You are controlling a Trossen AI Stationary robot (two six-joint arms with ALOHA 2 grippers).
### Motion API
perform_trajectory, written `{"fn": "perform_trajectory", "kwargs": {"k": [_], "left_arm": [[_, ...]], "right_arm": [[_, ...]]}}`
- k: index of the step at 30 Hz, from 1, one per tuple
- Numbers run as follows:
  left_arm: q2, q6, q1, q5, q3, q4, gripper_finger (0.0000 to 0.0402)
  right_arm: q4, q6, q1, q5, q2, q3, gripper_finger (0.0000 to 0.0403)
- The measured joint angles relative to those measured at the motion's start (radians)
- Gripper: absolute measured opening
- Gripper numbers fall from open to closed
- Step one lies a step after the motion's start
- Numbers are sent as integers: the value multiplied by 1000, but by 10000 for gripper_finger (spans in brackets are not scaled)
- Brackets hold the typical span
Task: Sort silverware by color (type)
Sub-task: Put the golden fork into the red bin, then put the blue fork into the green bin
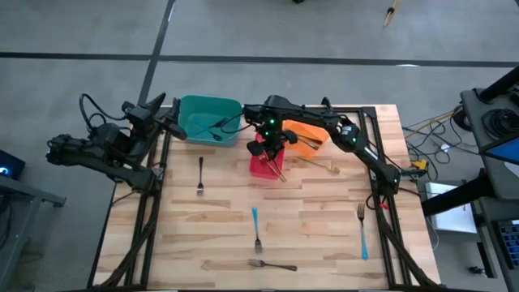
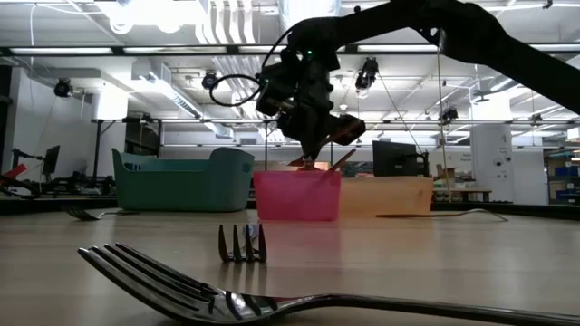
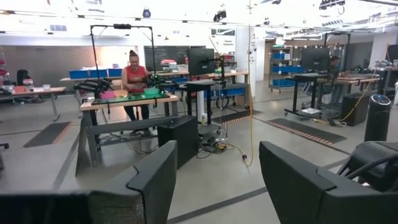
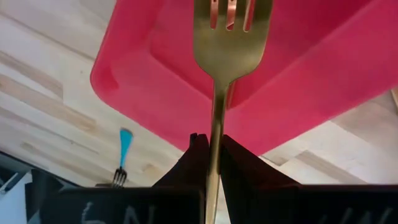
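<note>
One thin gold metal fork [image 4: 227, 43] is pinched in the right gripper [image 4: 210, 146], held roughly level over the red plastic bin [image 4: 155, 81] near the table's 12 o'clock. Left gripper [image 3: 214, 177] sits spread wide off the 9 o'clock edge, holding nothing.

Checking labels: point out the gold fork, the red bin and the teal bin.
gold fork [image 4: 231, 46]: right wrist view, neck below the tines.
red bin [image 2: 296, 196]: low view, front wall.
teal bin [image 1: 208, 106]: high view, rim.
</note>
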Motion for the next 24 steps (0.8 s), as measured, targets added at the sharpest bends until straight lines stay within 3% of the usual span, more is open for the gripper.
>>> {"fn": "perform_trajectory", "kwargs": {"k": [18, 24], "left_arm": [[0, -8, 0, 0, 0, -1, 207], [0, -115, -2, 0, 0, -49, 207]], "right_arm": [[34, 2, -5, 64, 13, 0, 77], [34, -25, -4, 65, -37, 0, 78]]}}
